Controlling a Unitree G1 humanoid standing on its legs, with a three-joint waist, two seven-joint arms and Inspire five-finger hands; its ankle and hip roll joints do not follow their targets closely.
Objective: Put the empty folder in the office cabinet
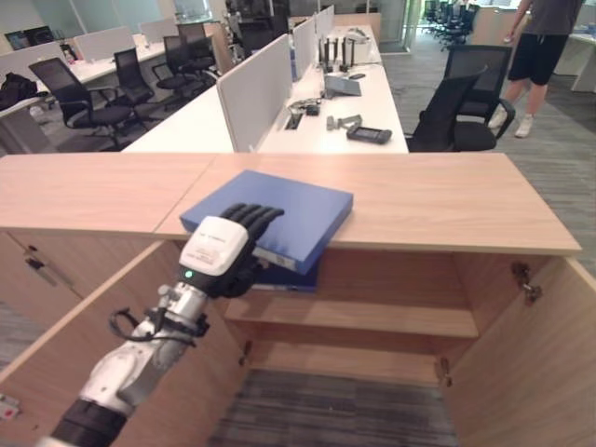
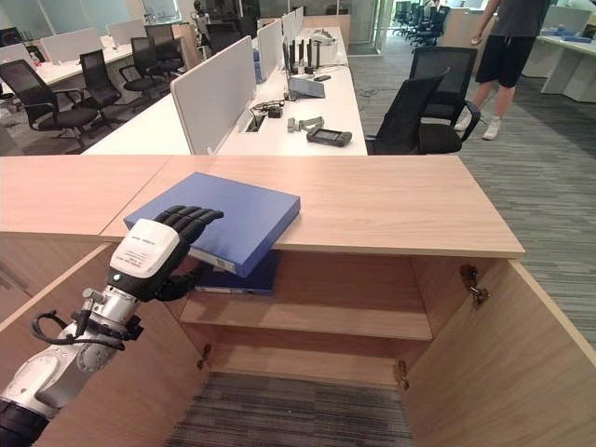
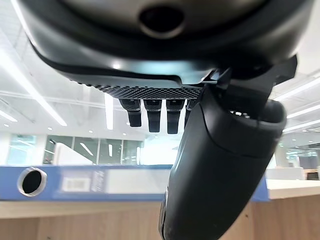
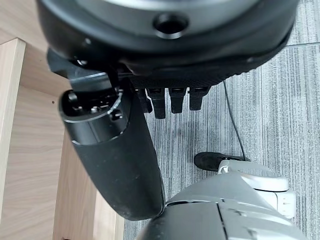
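A flat blue folder (image 1: 279, 209) lies on the wooden cabinet top (image 1: 438, 200), its near corner hanging over the front edge. My left hand (image 1: 219, 250) is open around that corner, with fingers (image 2: 191, 219) hovering above the cover and the thumb (image 3: 215, 165) under the overhang. The folder's spine (image 3: 75, 182) with its round hole shows past the thumb. A darker blue piece (image 1: 291, 277) sits just beneath; I cannot tell whether it belongs to the folder. My right hand (image 4: 115, 160) hangs low over the carpet beside a wooden panel, relaxed and holding nothing.
Both cabinet doors stand open, the left door (image 1: 84, 335) under my arm and the right door (image 1: 549, 372) opposite. One shelf (image 1: 372, 317) crosses the inside. Behind are white desks (image 1: 335, 121), black chairs (image 1: 466, 112) and a person (image 1: 540, 47) standing far right.
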